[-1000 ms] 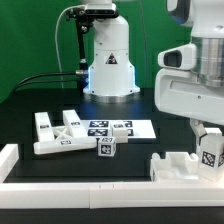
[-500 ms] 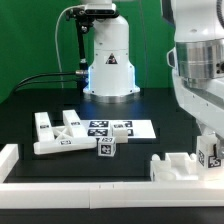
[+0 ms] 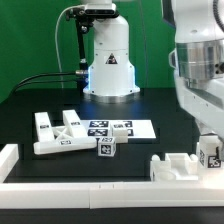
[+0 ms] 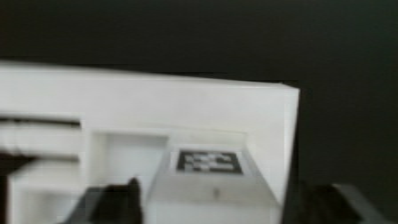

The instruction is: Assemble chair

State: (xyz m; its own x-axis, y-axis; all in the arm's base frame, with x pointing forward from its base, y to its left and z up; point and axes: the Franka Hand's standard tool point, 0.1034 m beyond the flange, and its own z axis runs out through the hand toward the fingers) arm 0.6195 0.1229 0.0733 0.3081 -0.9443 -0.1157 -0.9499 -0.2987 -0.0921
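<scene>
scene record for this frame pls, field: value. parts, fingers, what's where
arm: at the exterior view's right, above the notched panel
fingers: open, one on either side of the tagged block
tagged block: at the notched panel's right end in the exterior view; seating cannot be told
other parts: cluster of white pieces at the exterior view's left; small cube by the marker board
border rail: along the front, nothing on it

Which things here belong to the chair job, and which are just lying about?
Chair job:
- joined panels
- small cube
- notched panel
- tagged block

Lying about:
- marker board
- border rail
</scene>
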